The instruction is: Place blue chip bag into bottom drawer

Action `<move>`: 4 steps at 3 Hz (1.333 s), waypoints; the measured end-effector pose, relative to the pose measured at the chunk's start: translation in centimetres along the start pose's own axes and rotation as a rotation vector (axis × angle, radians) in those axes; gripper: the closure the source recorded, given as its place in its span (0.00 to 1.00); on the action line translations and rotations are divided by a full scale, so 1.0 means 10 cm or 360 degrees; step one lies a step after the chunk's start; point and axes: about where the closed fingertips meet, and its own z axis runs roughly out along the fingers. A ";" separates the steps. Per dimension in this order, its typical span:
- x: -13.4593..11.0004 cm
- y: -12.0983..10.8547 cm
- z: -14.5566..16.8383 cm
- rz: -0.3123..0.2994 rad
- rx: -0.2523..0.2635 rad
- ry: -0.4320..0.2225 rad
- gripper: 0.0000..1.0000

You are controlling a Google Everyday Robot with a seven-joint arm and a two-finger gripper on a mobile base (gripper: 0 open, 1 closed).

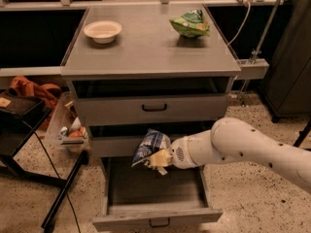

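You see the gripper (pixel 156 160) above the open bottom drawer (pixel 155 216), just in front of the middle drawer (pixel 114 144). Its fingers pinch the blue bag (pixel 149 147) at its lower edge. The bag is tilted and held clear of the drawer's floor. On the cabinet top (pixel 150 52), a bowl (pixel 102 31) sits at the left and a green bag (pixel 190 24) at the right, well apart.
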 end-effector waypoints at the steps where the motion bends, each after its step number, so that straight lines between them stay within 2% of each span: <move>1: 0.08 -0.18 0.23 0.0088 -0.0045 -0.0022 1.00; 2: 0.31 -0.51 0.82 0.0235 -0.0118 -0.0060 1.00; 3: 0.32 -0.88 1.49 0.0320 -0.0153 -0.0177 1.00; 4: 0.40 -1.27 2.25 0.0435 -0.0201 -0.0148 1.00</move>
